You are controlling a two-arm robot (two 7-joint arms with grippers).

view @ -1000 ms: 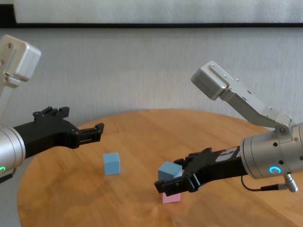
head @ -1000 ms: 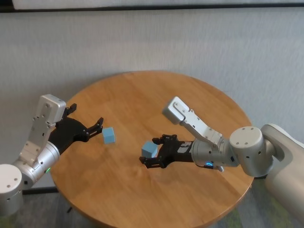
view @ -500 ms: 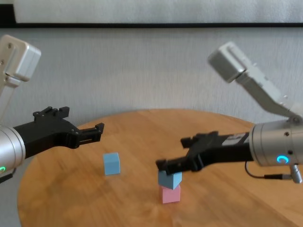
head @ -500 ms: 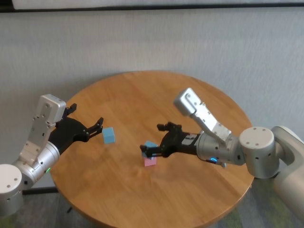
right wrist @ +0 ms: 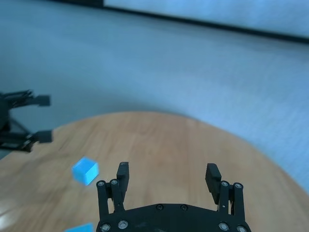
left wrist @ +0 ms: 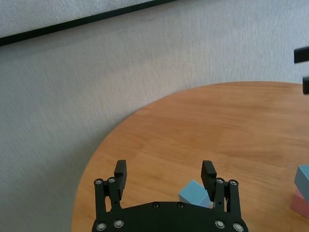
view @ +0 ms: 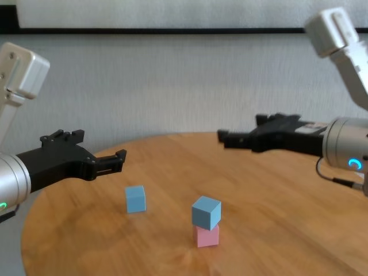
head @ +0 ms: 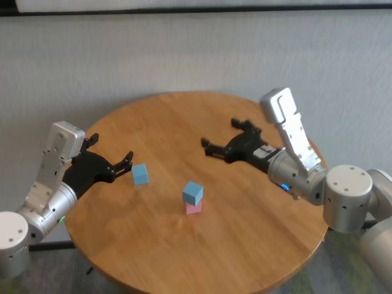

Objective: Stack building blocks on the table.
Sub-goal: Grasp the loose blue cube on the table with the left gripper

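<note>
On the round wooden table (head: 177,122), a light blue block (head: 192,192) sits slightly twisted on the pink block (head: 193,208); the chest view shows this blue block (view: 206,211) on the pink one (view: 207,236). A second light blue block (head: 140,174) lies alone to the left. My right gripper (head: 219,133) is open and empty, raised above the table behind and to the right of the stack. My left gripper (head: 127,163) is open and empty, hovering just left of the loose blue block (left wrist: 195,194), which shows between its fingers in the left wrist view.
A grey wall stands behind the table. The table's edge runs close under my left arm. The tabletop (view: 287,201) holds only the three blocks.
My right gripper set the blue block on the pink one, opened, and drew back up and to the right. The left arm has not moved.
</note>
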